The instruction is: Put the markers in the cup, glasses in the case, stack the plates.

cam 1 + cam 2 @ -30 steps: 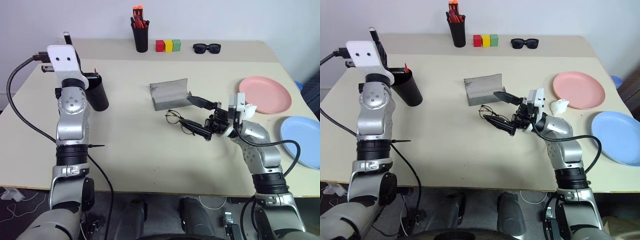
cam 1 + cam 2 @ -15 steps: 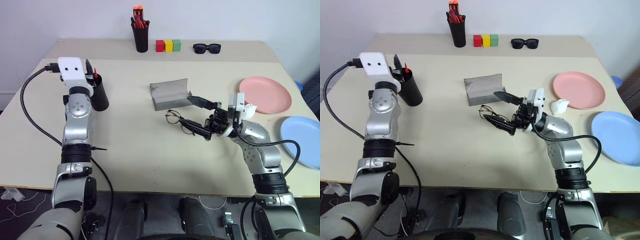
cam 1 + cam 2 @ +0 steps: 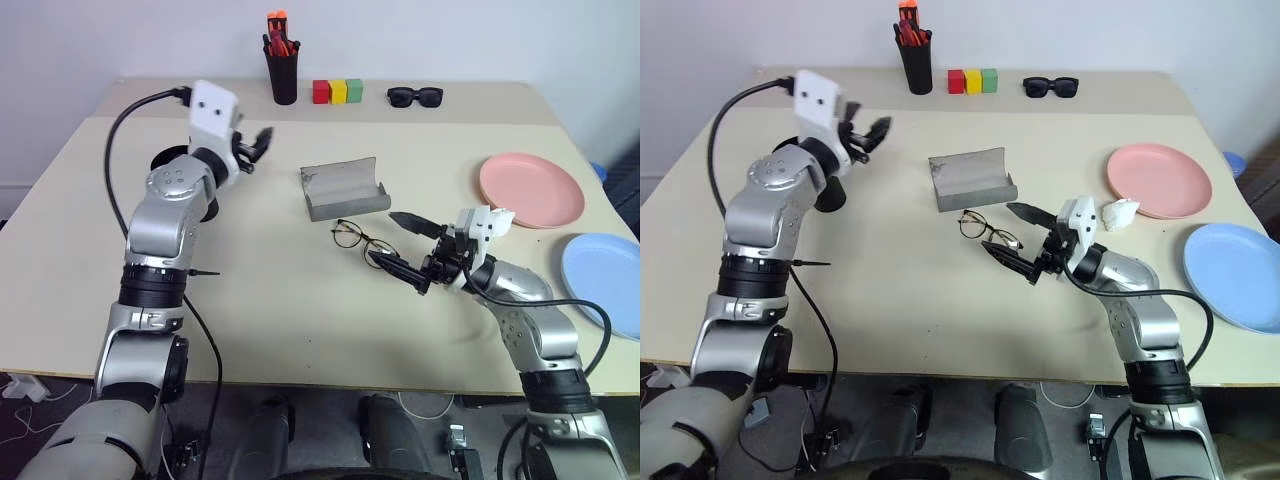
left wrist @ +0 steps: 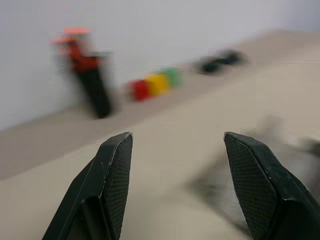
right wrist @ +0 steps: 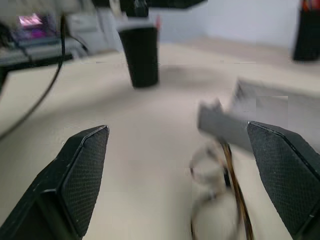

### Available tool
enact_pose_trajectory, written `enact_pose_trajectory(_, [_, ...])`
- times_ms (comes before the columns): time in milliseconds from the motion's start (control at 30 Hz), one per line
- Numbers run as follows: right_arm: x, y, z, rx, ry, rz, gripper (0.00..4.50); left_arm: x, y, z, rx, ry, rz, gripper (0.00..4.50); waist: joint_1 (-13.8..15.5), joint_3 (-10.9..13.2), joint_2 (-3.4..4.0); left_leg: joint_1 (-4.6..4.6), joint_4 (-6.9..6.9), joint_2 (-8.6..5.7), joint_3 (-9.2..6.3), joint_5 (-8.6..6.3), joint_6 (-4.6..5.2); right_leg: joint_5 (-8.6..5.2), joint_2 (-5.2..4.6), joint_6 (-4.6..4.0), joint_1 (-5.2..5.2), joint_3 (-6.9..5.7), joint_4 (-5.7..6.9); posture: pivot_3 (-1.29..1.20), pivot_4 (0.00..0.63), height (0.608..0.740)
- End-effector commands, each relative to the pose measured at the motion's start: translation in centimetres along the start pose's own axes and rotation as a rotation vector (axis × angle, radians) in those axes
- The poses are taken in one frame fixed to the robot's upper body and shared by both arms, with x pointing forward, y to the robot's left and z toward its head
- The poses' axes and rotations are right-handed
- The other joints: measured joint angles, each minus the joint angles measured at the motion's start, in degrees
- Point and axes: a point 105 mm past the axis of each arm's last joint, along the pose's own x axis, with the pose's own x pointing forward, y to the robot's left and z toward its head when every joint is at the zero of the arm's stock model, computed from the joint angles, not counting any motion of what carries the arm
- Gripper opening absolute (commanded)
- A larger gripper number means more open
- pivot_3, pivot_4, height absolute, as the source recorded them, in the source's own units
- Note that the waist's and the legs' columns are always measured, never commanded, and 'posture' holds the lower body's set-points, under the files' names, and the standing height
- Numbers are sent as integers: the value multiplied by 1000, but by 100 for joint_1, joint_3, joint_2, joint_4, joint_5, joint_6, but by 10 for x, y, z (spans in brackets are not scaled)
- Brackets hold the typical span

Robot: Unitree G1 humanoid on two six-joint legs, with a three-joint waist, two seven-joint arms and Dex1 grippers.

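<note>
My left gripper (image 3: 255,146) is open and empty, level above the table between the black cup (image 3: 830,195) and the grey case (image 3: 345,188). My left arm covers most of the cup. In the right wrist view a red marker tip (image 5: 158,22) sticks up above the cup's (image 5: 140,55) rim. The case lies open mid-table. The wire-framed glasses (image 3: 352,237) lie just in front of it. My right gripper (image 3: 405,247) is wide open just to the right of the glasses, pointing at them. At the right sit the pink plate (image 3: 530,188) and the blue plate (image 3: 605,285), side by side.
At the back edge stand a black pen holder (image 3: 282,70) with orange-red pens, three coloured blocks (image 3: 335,92) and black sunglasses (image 3: 413,96). A small crumpled white thing (image 3: 1120,212) lies beside the pink plate. My left arm's cable arches over the table's left side.
My left gripper has left the cup and swung right towards the case. My right gripper has dropped lower and drawn back a little from the glasses, still wide open.
</note>
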Motion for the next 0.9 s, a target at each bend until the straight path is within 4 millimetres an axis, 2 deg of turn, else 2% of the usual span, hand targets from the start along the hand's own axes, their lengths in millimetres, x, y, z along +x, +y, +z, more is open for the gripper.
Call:
enact_pose_trajectory(33, [-15, -4, 14, -87, -12, -80, 4500, 11, -10, -3, 60, 71, -172, 2928, -24, 1, 1, 1, 0, 2, 0, 0, 0, 0, 2, 0, 0, 0, 1, 0, 150, 740])
enact_pose_trajectory(133, [-37, -8, 8, -110, 32, -169, 4500, 23, -22, -20, 98, 192, -364, 2928, 40, 1, 1, -1, 3, 2, -1, 2, -1, -1, 5, 0, 1, -1, 3, 0, 150, 740])
enact_pose_trajectory(233, [-50, -9, 7, -124, 47, -232, 4500, 30, -22, -38, 147, 287, -435, 2928, 43, 1, 0, -5, 6, 0, 3, -2, 4, -2, 3, 2, 6, 0, -11, 0, 150, 740])
enact_pose_trajectory(333, [-57, -6, 8, -127, 44, -269, 4500, 34, -27, -44, 170, 312, -500, 2928, 32, 3, -4, -7, 2, 1, 3, -3, 7, -4, 3, 5, 1, 0, -8, 0, 150, 740])
enact_pose_trajectory(467, [-62, 0, 8, -130, 42, -311, 4500, 40, -36, -44, 195, 333, -567, 2928, 40, 7, -10, -14, 4, 1, 3, -4, 8, -5, 3, 6, -4, -1, -7, 0, 150, 740])
enact_pose_trajectory(633, [-62, 5, 10, -135, 29, -349, 4500, 50, -58, -42, 259, 354, -633, 2928, 61, 12, -19, -22, 12, 0, 3, -5, 11, -10, 2, 15, -4, -1, -8, 0, 150, 740])
enact_pose_trajectory(900, [-64, 5, 12, -142, 13, -382, 4500, 57, -74, -65, 346, 480, -619, 2928, 39, 13, -20, -22, 13, 0, 3, -6, 13, -18, 2, 29, -8, -1, -3, 0, 150, 740])
